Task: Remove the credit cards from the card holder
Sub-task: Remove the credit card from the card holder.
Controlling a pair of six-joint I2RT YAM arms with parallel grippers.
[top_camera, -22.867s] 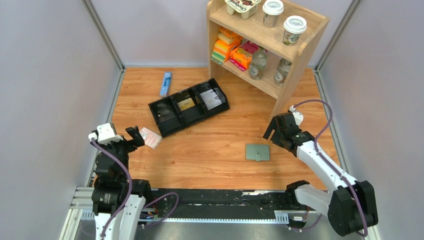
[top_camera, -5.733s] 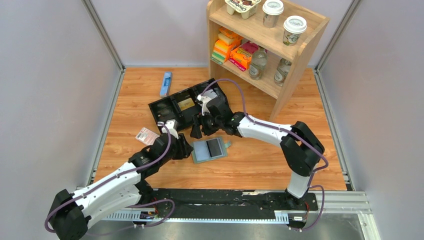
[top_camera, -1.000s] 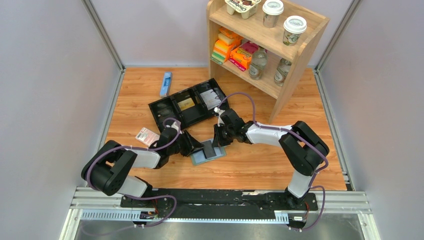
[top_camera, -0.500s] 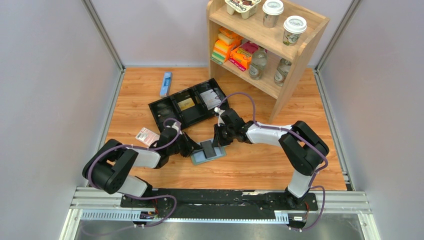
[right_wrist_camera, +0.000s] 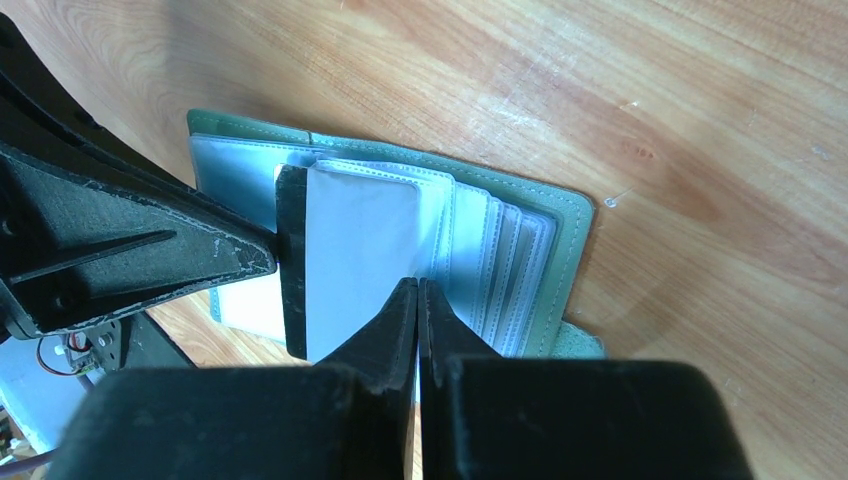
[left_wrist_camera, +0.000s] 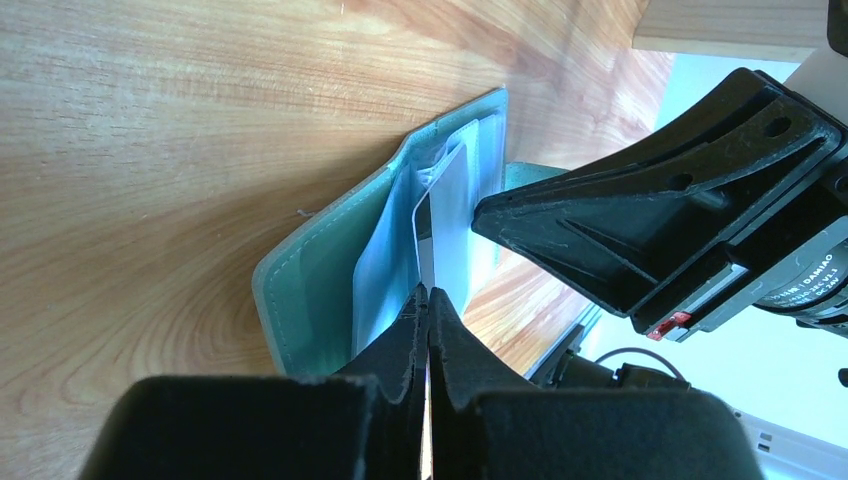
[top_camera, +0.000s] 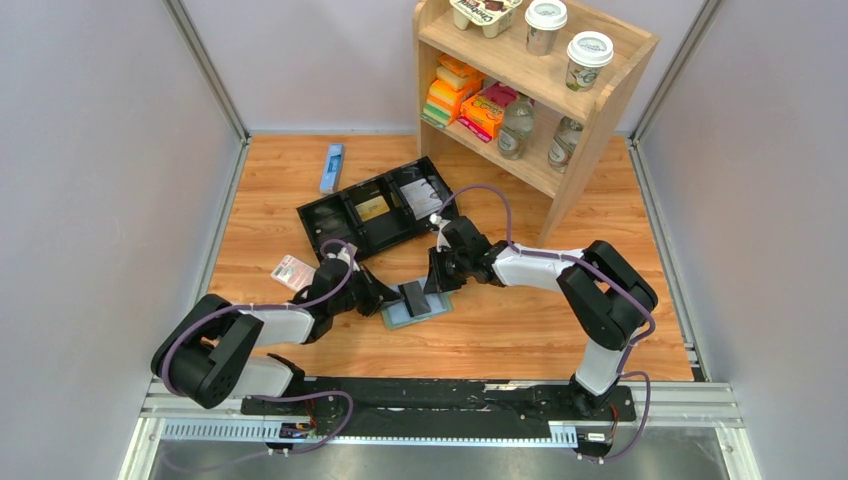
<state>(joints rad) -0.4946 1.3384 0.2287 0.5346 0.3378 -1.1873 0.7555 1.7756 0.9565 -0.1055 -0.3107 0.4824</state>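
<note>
The grey-green card holder lies open on the wooden table between the two arms. Its pale blue pocket panels face up inside the green rim. A credit card, pale with a black stripe along one edge, sticks out of a pocket and tilts up. My left gripper is shut on that card's edge, coming in from the holder's left side. My right gripper is shut, its tips resting on the pockets beside the card. From above, the left gripper and right gripper flank the card.
A black three-compartment tray with cards in it lies just behind the holder. A pink-and-white packet sits to the left, and a blue item at the back left. A wooden shelf unit stands at the back right.
My left gripper has closed on the card's edge, having stood partly open a second ago. The card now sits slightly raised. The right arm has moved over and down to the holder.
</note>
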